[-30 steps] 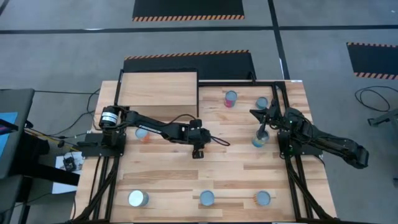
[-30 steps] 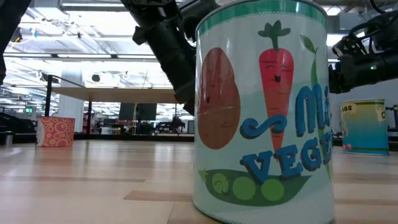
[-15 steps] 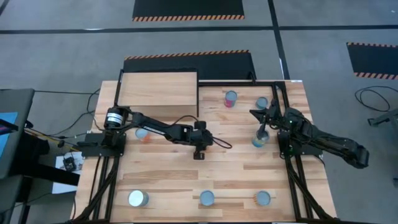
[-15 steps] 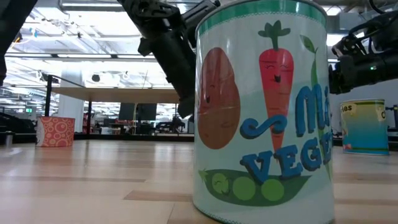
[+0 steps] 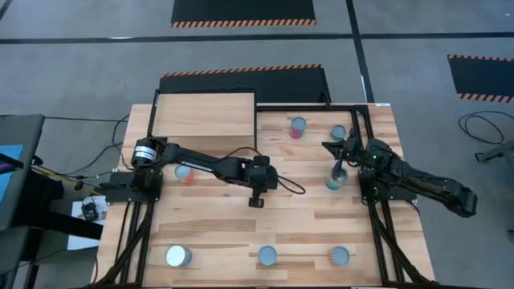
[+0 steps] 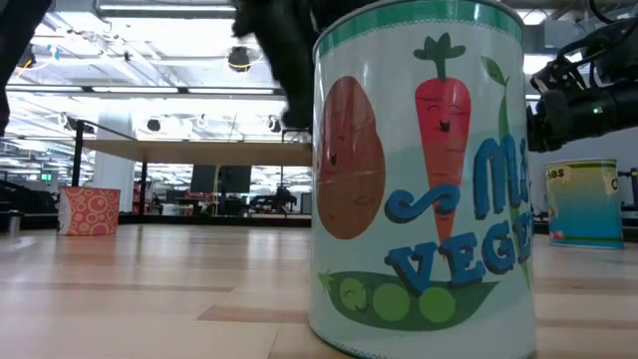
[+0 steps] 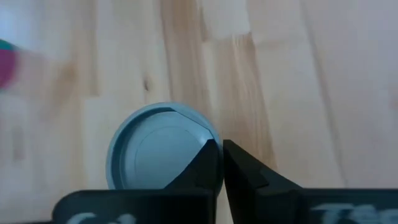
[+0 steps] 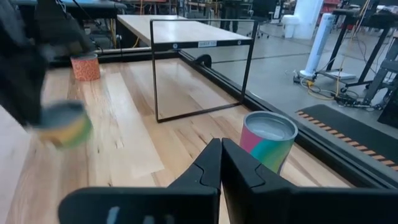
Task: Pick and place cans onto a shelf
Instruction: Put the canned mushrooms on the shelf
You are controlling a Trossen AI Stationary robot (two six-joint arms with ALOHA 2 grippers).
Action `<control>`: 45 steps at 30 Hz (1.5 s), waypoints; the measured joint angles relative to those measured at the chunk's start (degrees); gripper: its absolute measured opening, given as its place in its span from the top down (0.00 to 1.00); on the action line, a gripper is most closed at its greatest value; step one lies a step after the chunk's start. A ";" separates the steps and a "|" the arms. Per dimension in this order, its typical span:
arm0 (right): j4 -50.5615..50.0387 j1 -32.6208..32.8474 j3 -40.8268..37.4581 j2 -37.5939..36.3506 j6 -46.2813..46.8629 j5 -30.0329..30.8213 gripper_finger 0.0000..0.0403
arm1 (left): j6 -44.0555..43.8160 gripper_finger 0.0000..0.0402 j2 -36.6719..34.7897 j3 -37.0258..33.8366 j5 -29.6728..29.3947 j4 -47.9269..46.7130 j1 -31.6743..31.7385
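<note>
High view: the shelf (image 5: 204, 115) at the table's far left corner carries no can on its light wood top, so by my reading nothing of the placing is done. The cans are scattered over the plank table (image 5: 305, 221): a pink one (image 5: 298, 126) and a second (image 5: 338, 132) near the far edge, a teal-and-yellow one (image 5: 333, 183) just beside the right gripper (image 5: 340, 172), an orange one (image 5: 184, 172) partly under the left arm, and three along the near edge, the whitish-topped can (image 5: 177, 257), a middle one (image 5: 267, 255) and an orange-sided one (image 5: 340, 256).

The left gripper (image 5: 255, 197) hangs over mid-table; its wrist camera shows its fingers shut on the rim of a blue-topped can (image 7: 163, 153), holding it off the table. The right gripper's fingers are closed on nothing, a pink-and-teal can (image 8: 268, 140) ahead of them.

Every can seems left to move; the first pick is made.
</note>
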 joint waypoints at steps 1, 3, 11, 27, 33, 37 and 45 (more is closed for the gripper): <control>0.02 -0.02 0.00 -0.02 0.00 -0.02 0.93 | -0.14 1.00 -1.07 1.73 -0.58 -2.38 -0.42; 0.02 -0.02 0.00 0.00 0.00 -0.02 0.93 | -1.74 1.00 -3.46 4.72 -1.64 -6.90 -1.17; 0.08 0.00 0.00 0.03 0.00 0.00 0.93 | -13.10 1.00 -18.31 7.55 -8.93 -19.41 -1.88; 0.12 -0.01 0.01 0.00 0.00 -0.02 0.93 | -24.85 1.00 -34.76 3.77 -14.92 -39.34 31.08; 0.10 -0.02 0.00 0.00 0.00 -0.02 0.93 | -21.44 1.00 -34.77 -2.90 -11.74 -31.05 46.48; 0.10 0.00 0.01 0.02 0.00 -0.04 0.93 | -20.43 1.00 -34.72 -7.29 -6.49 -25.71 54.87; 0.09 -0.01 0.00 0.00 0.00 -0.04 0.93 | -19.87 1.00 -34.57 -10.97 -3.86 -24.05 64.14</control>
